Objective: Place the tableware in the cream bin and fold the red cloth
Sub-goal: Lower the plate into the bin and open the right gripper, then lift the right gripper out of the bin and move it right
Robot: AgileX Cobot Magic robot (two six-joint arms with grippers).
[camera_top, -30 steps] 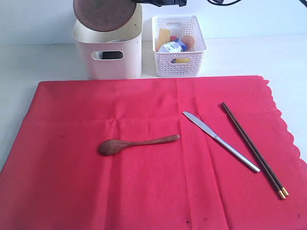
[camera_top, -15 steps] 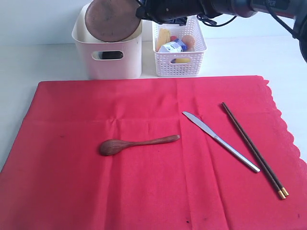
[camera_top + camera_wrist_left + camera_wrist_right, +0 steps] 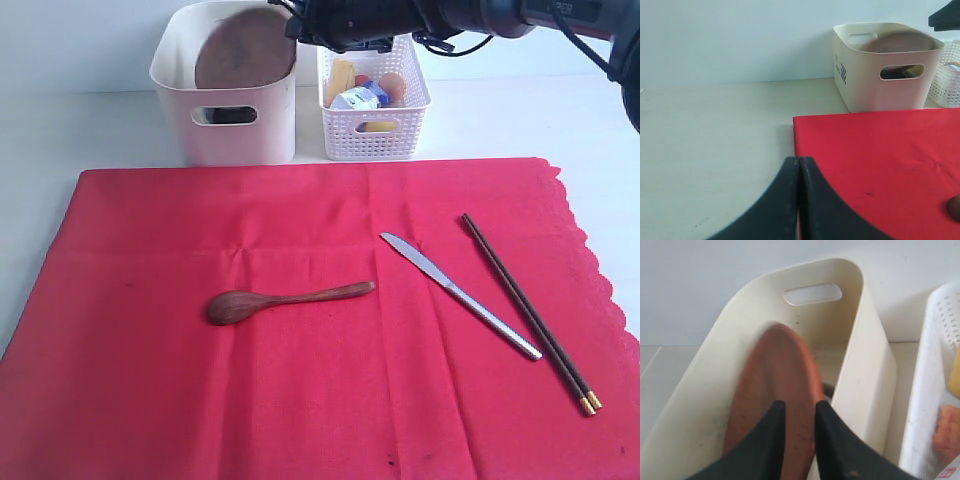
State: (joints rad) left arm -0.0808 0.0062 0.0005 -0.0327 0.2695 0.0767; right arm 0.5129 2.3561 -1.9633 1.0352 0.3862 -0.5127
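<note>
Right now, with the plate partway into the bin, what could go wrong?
1. The wooden plate stands on edge, blurred, at the right gripper; it may slip and bang down inside the cream bin.
2. The right arm hangs close over the white basket; withdrawing could clip it.

The cloth (image 3: pixel 300 400) is matt red woven fabric with a visible weave. The spoon (image 3: pixel 285 299) is smooth brown wood, the knife (image 3: pixel 462 296) bright polished steel, and the chopsticks (image 3: pixel 525 310) dark with gold-coloured tips. The bin (image 3: pixel 225 130) is smooth cream plastic, the plate (image 3: pixel 243 55) dull, grainy wood, the basket (image 3: pixel 375 140) white lattice plastic, and the tabletop (image 3: pixel 715 130) pale and matt.
</note>
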